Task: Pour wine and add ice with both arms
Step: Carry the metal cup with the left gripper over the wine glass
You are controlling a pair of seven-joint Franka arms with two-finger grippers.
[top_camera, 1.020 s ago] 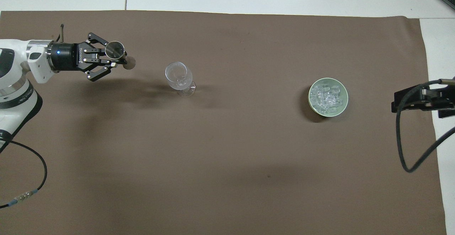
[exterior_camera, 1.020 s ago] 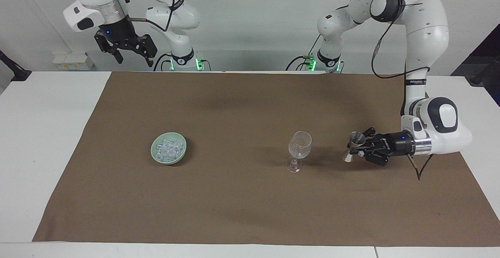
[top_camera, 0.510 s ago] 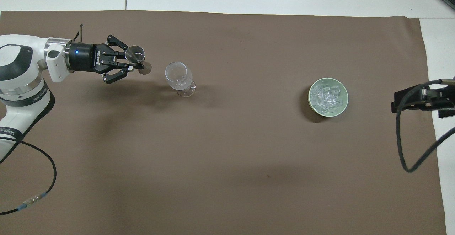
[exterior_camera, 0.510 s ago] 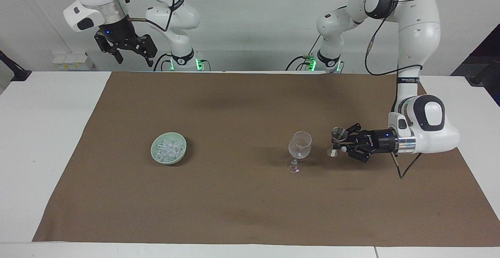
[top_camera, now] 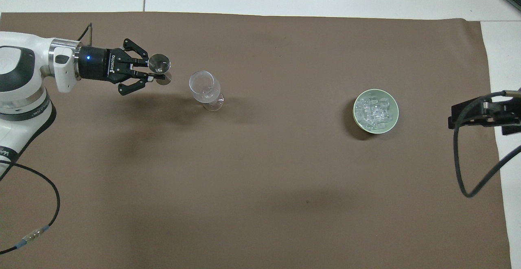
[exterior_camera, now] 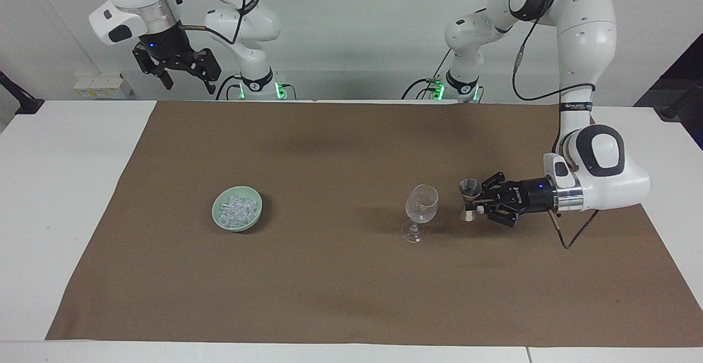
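Observation:
An empty-looking clear wine glass (exterior_camera: 422, 204) (top_camera: 203, 86) stands upright on the brown mat. Just beside it, toward the left arm's end of the table, my left gripper (exterior_camera: 476, 202) (top_camera: 151, 70) reaches in level, shut on the waist of a small metal jigger (exterior_camera: 469, 189) (top_camera: 159, 63). The jigger is held roughly upright, its rim about level with the glass's rim and apart from it. No wine shows. The ice (exterior_camera: 237, 209) (top_camera: 374, 109) is heaped in a pale green bowl (exterior_camera: 214, 212) (top_camera: 355, 114) toward the right arm's end. My right gripper (exterior_camera: 188, 84) (top_camera: 468, 116) waits open, high over that end.
The brown mat (exterior_camera: 329, 286) (top_camera: 260, 179) covers most of the white table. A black cable (top_camera: 462, 171) loops down from the right arm over the mat's edge, and another cable (top_camera: 49, 216) trails by the left arm's base.
My left gripper has carried the jigger across the mat toward the wine glass, slowing close beside it. The right arm, glass and bowl have not moved.

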